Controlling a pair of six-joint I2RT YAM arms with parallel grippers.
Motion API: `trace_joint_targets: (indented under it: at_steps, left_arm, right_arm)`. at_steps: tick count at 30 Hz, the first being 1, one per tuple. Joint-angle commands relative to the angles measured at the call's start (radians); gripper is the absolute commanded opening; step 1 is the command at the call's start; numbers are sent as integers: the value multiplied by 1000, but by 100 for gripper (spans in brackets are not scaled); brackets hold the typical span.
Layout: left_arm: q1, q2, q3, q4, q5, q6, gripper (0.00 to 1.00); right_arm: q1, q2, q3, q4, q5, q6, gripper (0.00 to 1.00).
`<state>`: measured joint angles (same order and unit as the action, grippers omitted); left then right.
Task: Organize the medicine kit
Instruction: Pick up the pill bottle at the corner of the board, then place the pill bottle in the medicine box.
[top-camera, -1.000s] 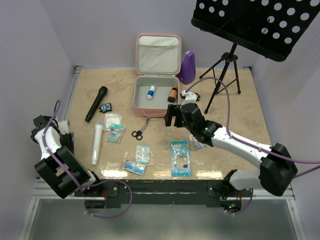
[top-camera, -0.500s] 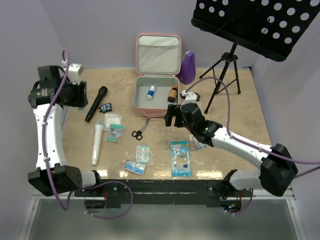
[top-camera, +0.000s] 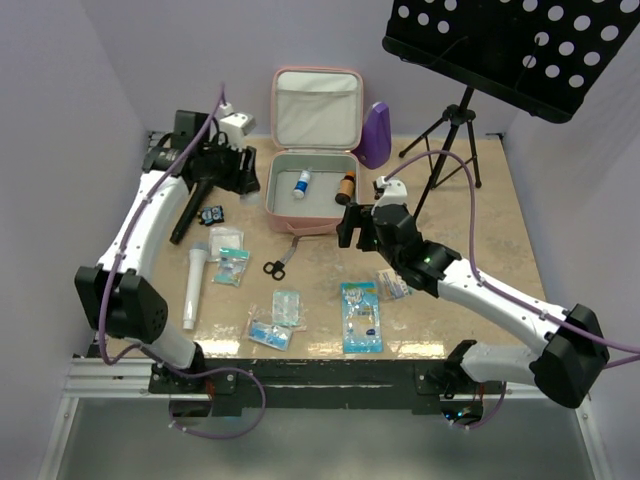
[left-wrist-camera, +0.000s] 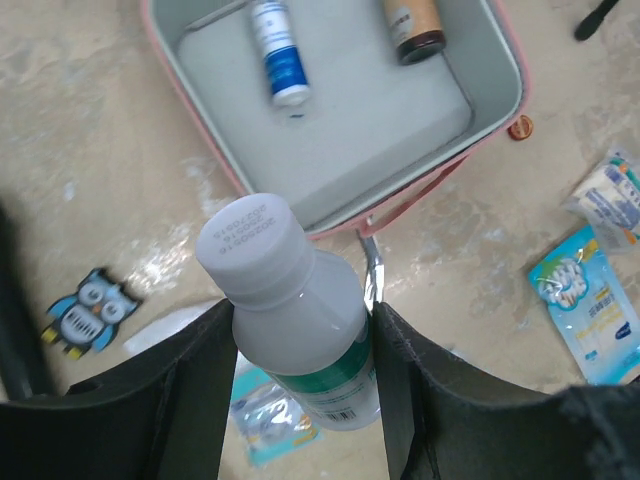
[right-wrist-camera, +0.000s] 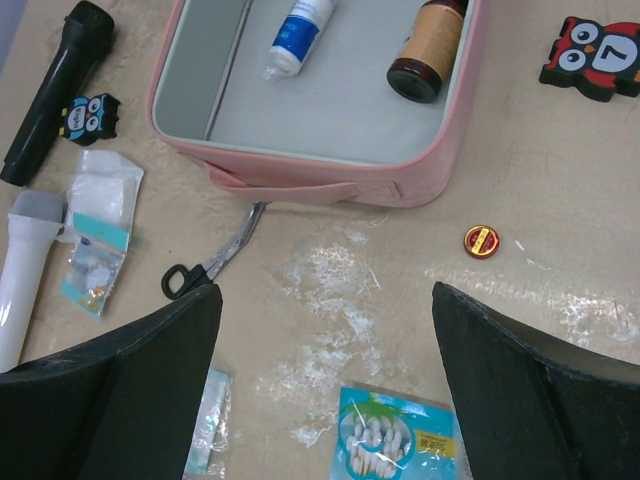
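Note:
The medicine kit (top-camera: 311, 207) is a pink zip case lying open at the back of the table, with its lid (top-camera: 317, 106) standing upright. A blue-and-white tube (top-camera: 302, 183) and an amber bottle (top-camera: 346, 187) lie on its grey lining. My left gripper (top-camera: 236, 170) hovers just left of the case, shut on a white bottle with a green label (left-wrist-camera: 300, 320), cap (left-wrist-camera: 250, 240) pointing toward the case (left-wrist-camera: 500, 95). My right gripper (top-camera: 352, 226) hangs open in front of the case (right-wrist-camera: 320, 185), over bare table (right-wrist-camera: 325, 300), holding nothing.
Scissors (top-camera: 280, 258), a black microphone (top-camera: 192, 207), a white handheld device (top-camera: 193, 285) and several sachets (top-camera: 361, 317) lie in front of the case. A small red tin (right-wrist-camera: 481, 241) and owl figures (right-wrist-camera: 598, 55) lie near it. A purple metronome (top-camera: 376, 135) and a music-stand tripod (top-camera: 450, 140) stand behind.
My left arm has swung from the near left corner up and across to the case's left side. My right arm has shifted slightly right, jaws still wide.

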<state>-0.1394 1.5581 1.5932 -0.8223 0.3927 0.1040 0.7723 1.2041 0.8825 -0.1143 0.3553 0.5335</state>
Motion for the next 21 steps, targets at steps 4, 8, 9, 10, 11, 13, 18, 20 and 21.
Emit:
trace_joint_targets:
  at_steps: [4,8,9,10,11,13,18,20,21]
  left_arm:
    - [-40,158,27,256,109,-27,0]
    - [-66,308,146,252,51,11,0]
    - [-66,350,175,244,37,17,0]
    - [-69,394,210,244,17,29,0]
    - [-71,417,223,247,0,45,0]
    - [-81,450,238,276,-24,69,0]
    - [-111,513,266,327,-89,97,0]
    - [-123,552,293,328,-130,103,0]
    - [-127,574,310,328,-162,106,0]
  right_arm:
    - [2,-31,52,-59,86,45,90]
    - [2,-2,59,-51,82,69,91]
    - [2,9,65,-54,82,75,90]
    - [2,17,70,-56,85,79,90]
    - [2,25,73,-56,85,82,90]
    - [2,32,75,-51,91,83,91]
    - [2,72,73,-25,94,80,91]
    - [2,95,76,-13,88,77,90]
    - [2,107,79,-7,85,76,90]
